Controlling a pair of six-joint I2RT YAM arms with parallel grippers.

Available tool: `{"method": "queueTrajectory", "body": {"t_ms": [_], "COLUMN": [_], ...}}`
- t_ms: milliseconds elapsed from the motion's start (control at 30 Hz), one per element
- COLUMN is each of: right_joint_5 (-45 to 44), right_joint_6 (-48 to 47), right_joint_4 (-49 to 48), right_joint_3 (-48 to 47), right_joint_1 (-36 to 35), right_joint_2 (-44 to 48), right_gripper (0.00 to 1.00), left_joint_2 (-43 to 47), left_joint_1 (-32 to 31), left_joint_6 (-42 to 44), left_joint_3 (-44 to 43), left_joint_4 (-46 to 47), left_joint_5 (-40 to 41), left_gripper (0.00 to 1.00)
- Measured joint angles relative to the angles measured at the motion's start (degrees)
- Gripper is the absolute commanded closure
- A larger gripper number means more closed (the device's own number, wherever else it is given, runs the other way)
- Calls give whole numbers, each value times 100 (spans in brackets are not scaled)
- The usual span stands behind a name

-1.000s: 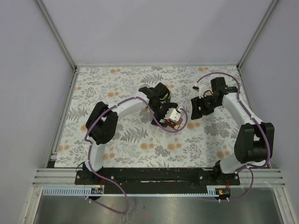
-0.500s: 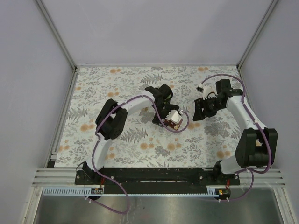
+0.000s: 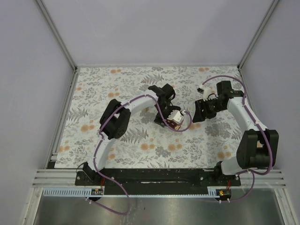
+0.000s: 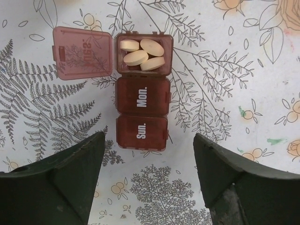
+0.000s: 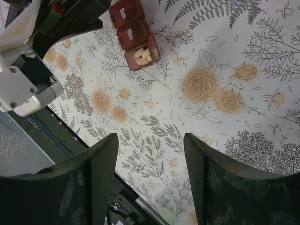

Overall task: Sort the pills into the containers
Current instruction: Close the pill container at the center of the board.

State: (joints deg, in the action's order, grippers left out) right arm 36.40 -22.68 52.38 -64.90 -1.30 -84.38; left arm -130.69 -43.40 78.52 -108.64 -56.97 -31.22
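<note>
Left gripper (image 4: pixel 149 140): jaws spread wide, nothing held. It hangs over the Sun. end of the pill box (image 4: pixel 142 112), with a clear gap on each side. The pill box lies near the middle of the flower-printed desk (image 4: pixel 253 93). Sun. and Mon. compartments are shut. The third compartment's lid (image 4: pixel 82 52) is open, with four pills (image 4: pixel 140 52) inside. Right gripper (image 5: pixel 151 140), toward the right edge: jaws apart, empty, over bare desk.
</note>
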Motion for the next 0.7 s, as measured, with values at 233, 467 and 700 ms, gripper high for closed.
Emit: {"method": "queueTrajectory", "body": {"t_ms": [233,467,700], "right_joint_5": [70,79,98], "right_joint_6": [-2,-2,-17], "right_joint_4": [-2,0,2], "right_joint_3": [39,46,101], "right_joint_1": [24,61,61], "right_joint_2": [13,15,46], "right_gripper": [34,34,34], "left_joint_2": [-4,-125,-188], "left_joint_1": [-44,-160,-238], "left_joint_6": [-2,4,9], "left_joint_3": [-50,-92,-144], "left_joint_4": [-98,-146,-177], "left_joint_5": [4,195,326], "left_gripper": [22,26,30]}}
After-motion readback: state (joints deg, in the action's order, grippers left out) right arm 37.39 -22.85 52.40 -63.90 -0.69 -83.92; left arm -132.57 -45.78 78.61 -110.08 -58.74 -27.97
